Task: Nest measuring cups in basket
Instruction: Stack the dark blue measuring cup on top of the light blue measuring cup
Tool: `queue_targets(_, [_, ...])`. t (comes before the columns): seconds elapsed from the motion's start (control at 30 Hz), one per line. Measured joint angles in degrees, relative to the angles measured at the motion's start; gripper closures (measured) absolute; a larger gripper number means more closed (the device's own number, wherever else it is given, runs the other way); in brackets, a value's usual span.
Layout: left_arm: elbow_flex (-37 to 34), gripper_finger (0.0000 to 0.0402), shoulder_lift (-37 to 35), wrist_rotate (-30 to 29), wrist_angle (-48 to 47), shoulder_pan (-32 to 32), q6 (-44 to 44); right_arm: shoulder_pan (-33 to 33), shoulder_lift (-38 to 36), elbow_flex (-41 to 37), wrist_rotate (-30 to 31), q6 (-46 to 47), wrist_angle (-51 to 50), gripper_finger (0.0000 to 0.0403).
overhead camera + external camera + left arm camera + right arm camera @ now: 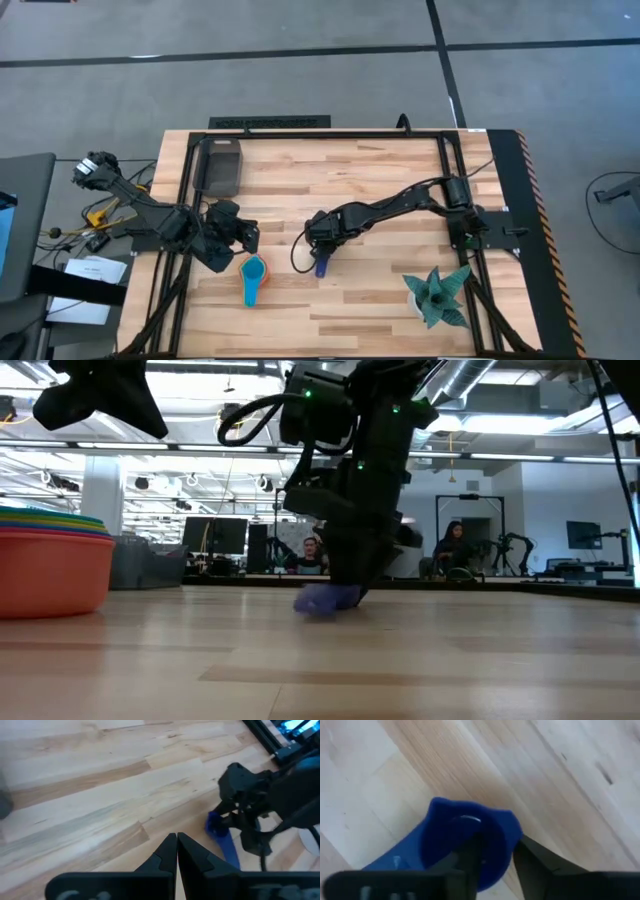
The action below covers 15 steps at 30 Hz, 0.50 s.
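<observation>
A dark blue measuring cup (322, 264) sits mid-table under my right gripper (320, 243), which is closing on it; the low view shows the cup (327, 599) at that gripper's tip (350, 592). A nested stack of cups (253, 276), orange outside and light blue on top, rests on its base on the table near my left gripper (246, 236). In the low view the stack (52, 565) has a red bottom cup. My left gripper (176, 846) is shut and touches nothing. The dark grey basket (220, 165) stands at the far left. My right gripper is closing on the dark blue cup's bowl wall (496, 851), with one finger (470, 857) inside the bowl and the other (536, 857) outside. The fingers come from above, slanting. The cup's handle (322, 268) points toward the near edge. The cup is low at the table; whether it is lifted clear, I cannot tell.
A teal spiky plant (438, 295) stands near the table's right near corner. A black metal frame (447, 160) runs around the tabletop. People (452, 545) sit in the room beyond. Bare wood lies between the basket and my right arm.
</observation>
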Motion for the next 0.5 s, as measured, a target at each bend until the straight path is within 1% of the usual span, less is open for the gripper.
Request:
queue_targets(0.13, [0.0,0.0401,0.0,1.1,-0.1,0.7,0.7,0.2,-1.8,-0.4,1.0,-0.4,0.2,0.0335])
queue_targets(0.2, [0.0,0.0401,0.0,1.1,0.3,0.9,0.9,0.3,-3.9,-0.5,2.1,-1.2,0.4,0.0368])
queue_targets(0.27, [0.0,0.0401,0.0,0.7,1.0,0.9,1.1,0.3,-6.7,-0.3,3.9,-1.7,2.1,0.0388])
queue_targets(0.33, [0.0,0.0401,0.0,-1.0,2.5,0.9,2.5,0.2,-9.2,-0.3,6.6,-1.8,3.1,0.0388])
queue_targets(0.43, [0.0,0.0399,0.9,-3.7,6.8,0.9,7.5,-0.3,-12.7,-0.3,10.9,0.8,5.2,0.0366])
queue_targets(0.5, [0.0,0.0393,1.6,-5.1,10.5,1.0,11.7,-1.0,-15.4,-0.3,13.1,3.0,5.6,0.0359])
